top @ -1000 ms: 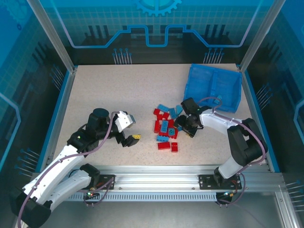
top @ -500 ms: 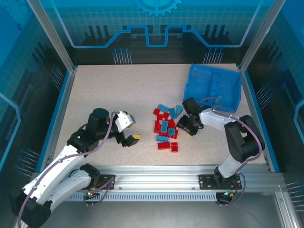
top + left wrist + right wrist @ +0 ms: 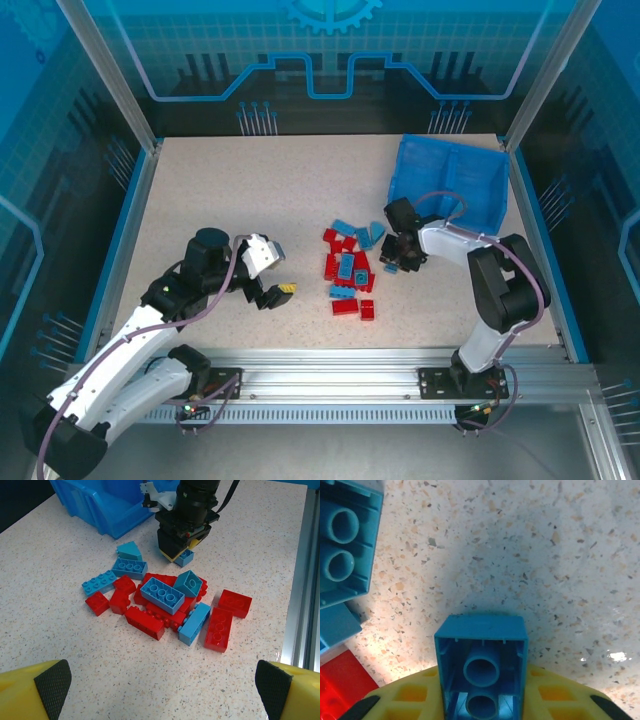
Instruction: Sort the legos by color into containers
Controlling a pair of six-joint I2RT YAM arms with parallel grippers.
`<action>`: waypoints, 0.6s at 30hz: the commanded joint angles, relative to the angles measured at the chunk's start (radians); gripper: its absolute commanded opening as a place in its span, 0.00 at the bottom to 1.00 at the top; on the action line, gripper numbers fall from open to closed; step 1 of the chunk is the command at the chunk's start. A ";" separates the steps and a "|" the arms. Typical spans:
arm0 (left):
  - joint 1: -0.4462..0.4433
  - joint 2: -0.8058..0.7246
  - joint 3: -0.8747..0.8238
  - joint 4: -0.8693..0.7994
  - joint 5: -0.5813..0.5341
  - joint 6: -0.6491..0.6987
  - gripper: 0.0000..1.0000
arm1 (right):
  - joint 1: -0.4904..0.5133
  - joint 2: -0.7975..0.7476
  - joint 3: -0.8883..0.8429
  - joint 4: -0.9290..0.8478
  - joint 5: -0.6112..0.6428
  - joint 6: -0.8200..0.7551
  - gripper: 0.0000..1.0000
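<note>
- Bricks: red and blue, heaped mid-worktop
- Right pincer: clamped on blue brick, just beside heap
- Left pincer: wide, empty, left of heap
- Tray: far right corner

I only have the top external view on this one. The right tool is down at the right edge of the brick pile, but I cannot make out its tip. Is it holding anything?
Observer: Yes. The right wrist view shows a light blue brick gripped by the right tool, between its yellow fingers, with the hollow underside toward the camera.
Operator: And the left tool, anything in it?
Observer: No. In the left wrist view the left tool is wide open with nothing between its fingers, and it faces the pile.
</note>
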 commanded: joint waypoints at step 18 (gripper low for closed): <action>-0.009 -0.022 0.008 -0.023 0.012 0.046 0.99 | -0.473 -0.256 0.048 0.121 0.217 -0.181 0.29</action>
